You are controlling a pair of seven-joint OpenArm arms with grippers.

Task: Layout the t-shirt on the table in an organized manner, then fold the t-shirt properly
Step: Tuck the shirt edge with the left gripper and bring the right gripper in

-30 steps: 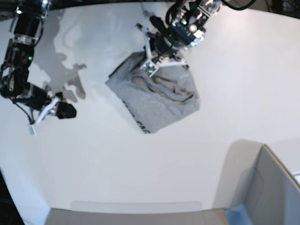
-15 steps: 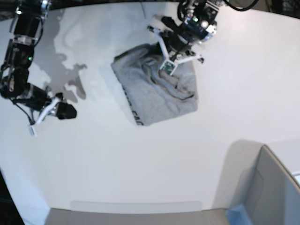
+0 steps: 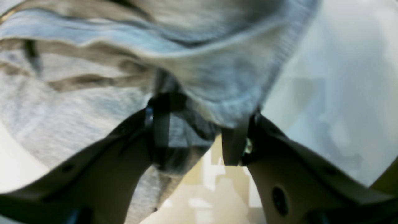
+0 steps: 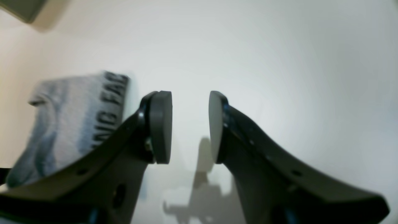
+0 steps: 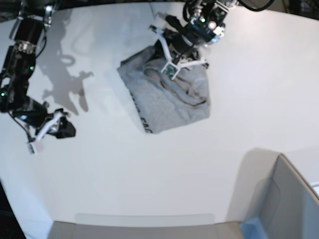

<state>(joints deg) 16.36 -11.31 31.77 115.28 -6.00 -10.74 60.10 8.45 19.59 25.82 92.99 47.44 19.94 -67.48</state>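
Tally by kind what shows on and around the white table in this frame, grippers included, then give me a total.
T-shirt: 1 (grey, bunched, black lettering)
Grippers: 2 (left gripper, right gripper)
Table: 1 (white)
Grey bin: 1
Total: 5

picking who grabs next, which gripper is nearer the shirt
Left. The left gripper is right over the shirt; the right gripper is off to the side, apart.
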